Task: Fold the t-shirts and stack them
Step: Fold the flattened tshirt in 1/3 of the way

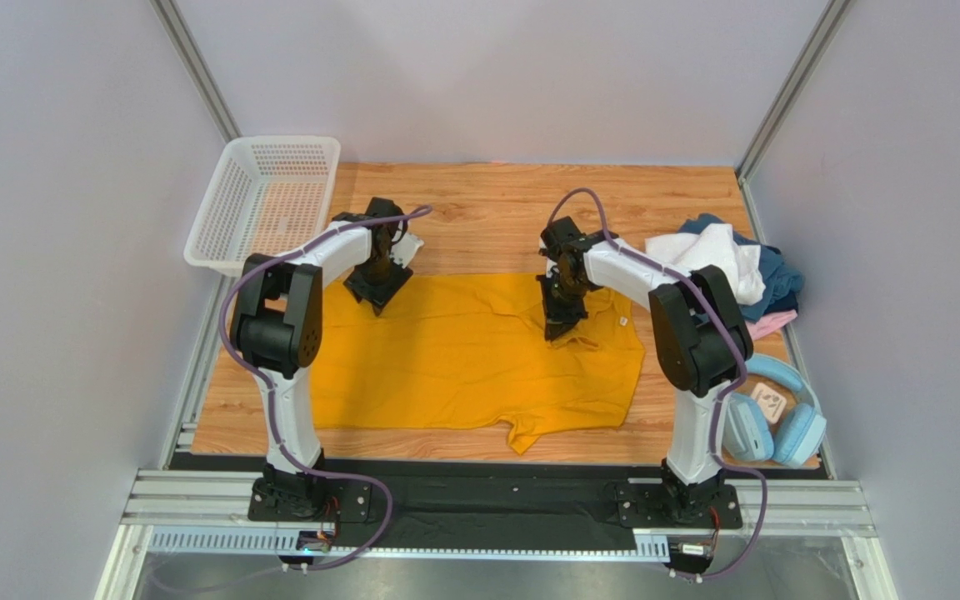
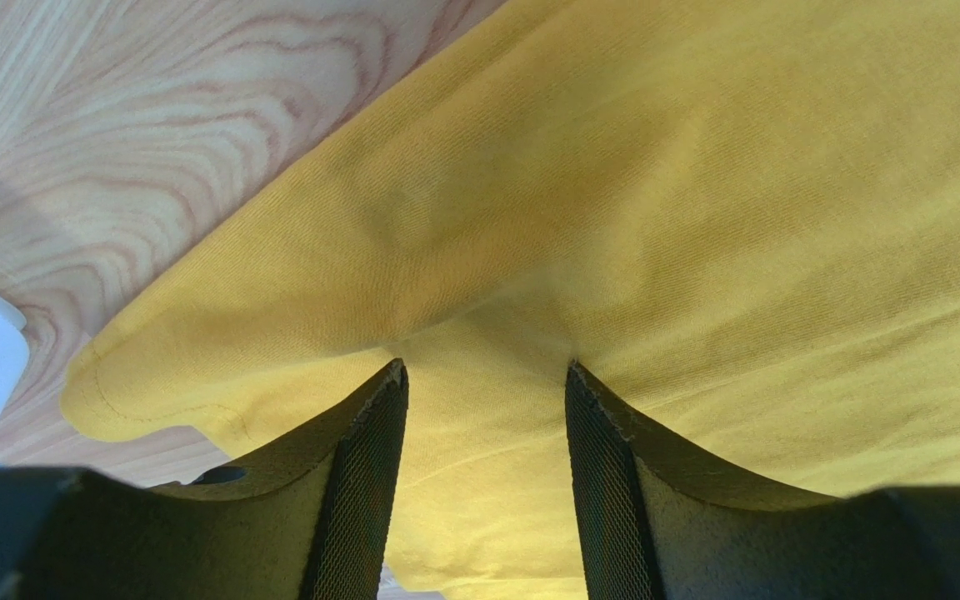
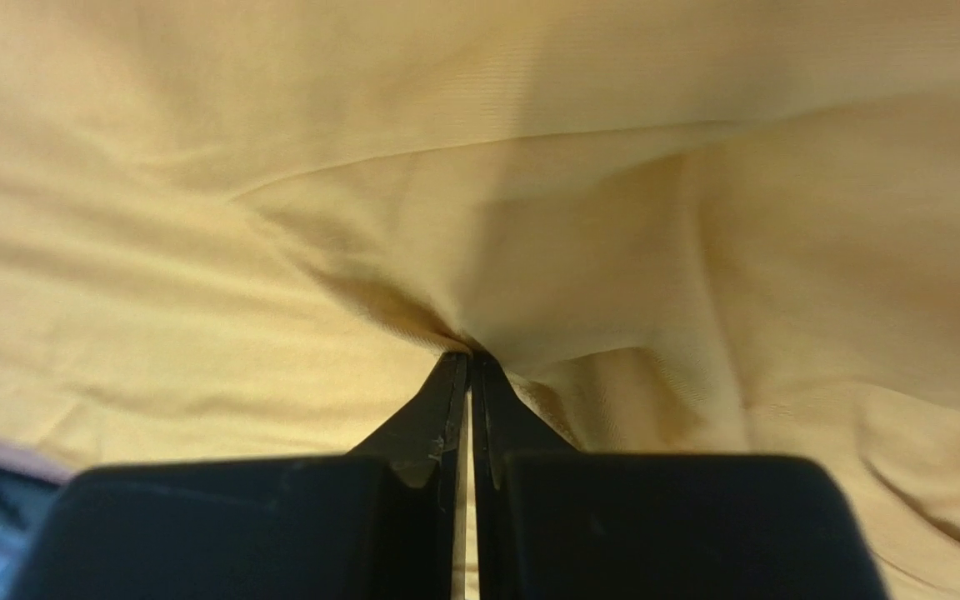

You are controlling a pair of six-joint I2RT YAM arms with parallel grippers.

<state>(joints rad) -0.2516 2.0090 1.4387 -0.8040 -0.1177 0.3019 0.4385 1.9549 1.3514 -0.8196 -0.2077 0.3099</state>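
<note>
From above, the mustard-yellow shirt (image 1: 460,356) is lying spread across the middle of the wooden table (image 1: 485,206), one sleeve pointing toward the arm bases. The left gripper (image 1: 379,290) is reaching down at the shirt's far left corner, and the right gripper (image 1: 560,319) is coming down on the cloth near its far right part. A pile of other shirts (image 1: 729,269) – white, dark blue and pink – is sitting at the table's right edge, with light-blue headphones (image 1: 773,419) nearer the bases and a white basket (image 1: 260,200) at the far left corner.

In the left wrist view, the left gripper (image 2: 485,375) is standing with its jaws spread, yellow cloth filling the gap between them beside the shirt's edge.

In the right wrist view, the right gripper (image 3: 470,360) is pinching a pucker of the yellow cloth – jaws pressed together, creases running out from the tips.
</note>
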